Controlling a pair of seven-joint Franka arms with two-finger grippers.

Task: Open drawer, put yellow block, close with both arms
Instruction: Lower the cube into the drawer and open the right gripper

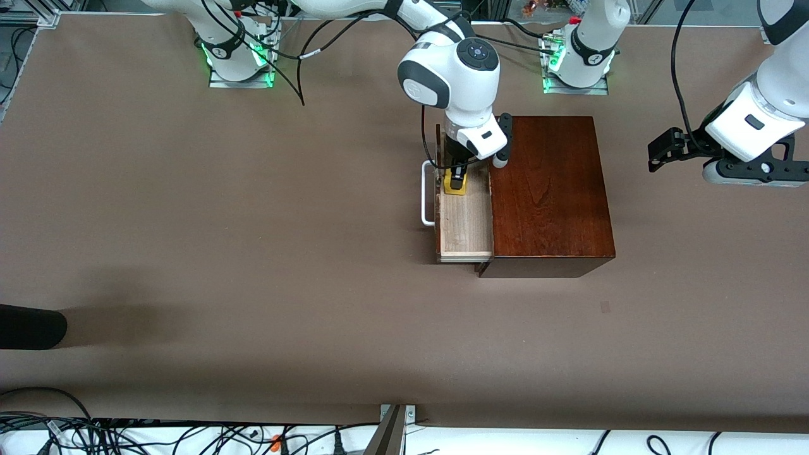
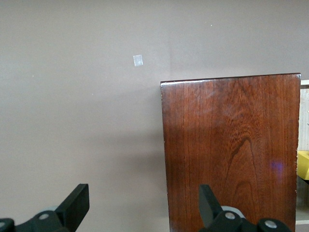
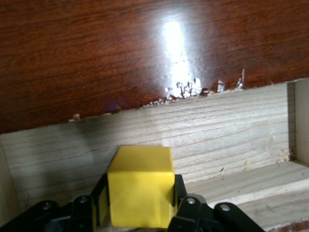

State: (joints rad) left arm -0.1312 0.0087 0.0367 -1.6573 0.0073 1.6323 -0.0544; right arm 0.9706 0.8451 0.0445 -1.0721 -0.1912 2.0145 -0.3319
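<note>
Cables (image 1: 126, 433) run along the table (image 1: 253, 284) edge nearest the front camera, and you can see a dark rounded object (image 1: 28, 327) poking in at the right arm's end. Farther up sits the dark-wood box (image 1: 550, 189), with a small pale tape mark (image 1: 605, 307) on the table nearer the camera than it. The drawer (image 1: 466, 221) stands pulled out toward the right arm's end of the table, its pale wood floor exposed and its white handle (image 1: 427, 193) on the outer face.

Look at the right hand (image 1: 455, 180): it reaches down into the drawer at the part farthest from the front camera, and its fingers (image 3: 99, 203) are closed against two opposite faces of the yellow block (image 1: 455, 183). In the right wrist view the yellow block sits squarely between the pads, in front of the drawer's pale inner wall; whether it touches the floor you cannot tell.

Your left hand (image 1: 663, 150) waits in the air over bare table off the box's side toward the left arm's end. Its fingers (image 2: 77, 205) are spread wide apart with nothing between them, and its wrist camera looks across the box top.
</note>
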